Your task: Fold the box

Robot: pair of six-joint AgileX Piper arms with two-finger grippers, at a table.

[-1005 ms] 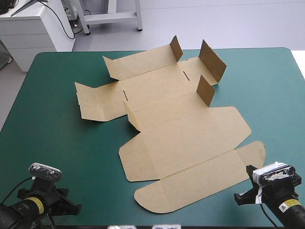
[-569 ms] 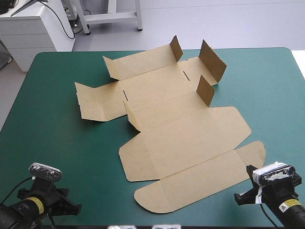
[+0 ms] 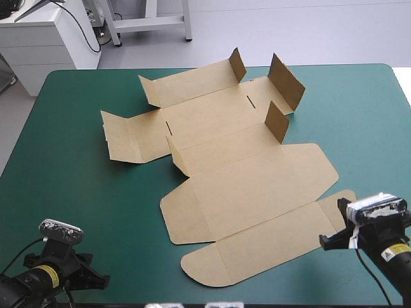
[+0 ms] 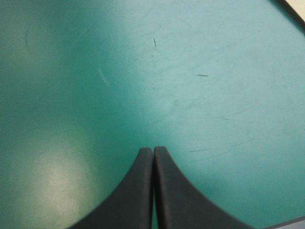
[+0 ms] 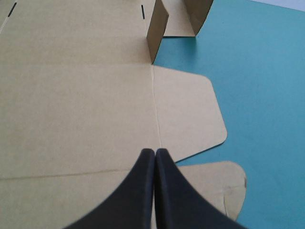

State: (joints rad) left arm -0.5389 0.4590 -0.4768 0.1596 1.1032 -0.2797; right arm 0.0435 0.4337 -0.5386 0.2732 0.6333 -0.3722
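Teal-green and bare, the near left of the surface (image 3: 77, 212) gives plenty of free room. The left gripper (image 4: 153, 149) hangs there by the near edge, its black fingers pressed together into one point, holding nothing, with only open surface ahead of it.

At the near right, the right gripper (image 5: 155, 150) is likewise closed tight and empty. Its tip is over the near right part of the box (image 3: 244, 173), by the crease where the big flat panel meets a rounded side flap. It does not touch the board.

Brown board spreads from the near middle to the far middle, mostly flat. Its nearest strip ends in rounded flaps, and a wide panel lies behind it. Farther back a long wall leans up, a short tab standing at its right end. Two more tabs stand upright at the far right, close to the far edge. Broad free strips of surface run down the left and right sides.
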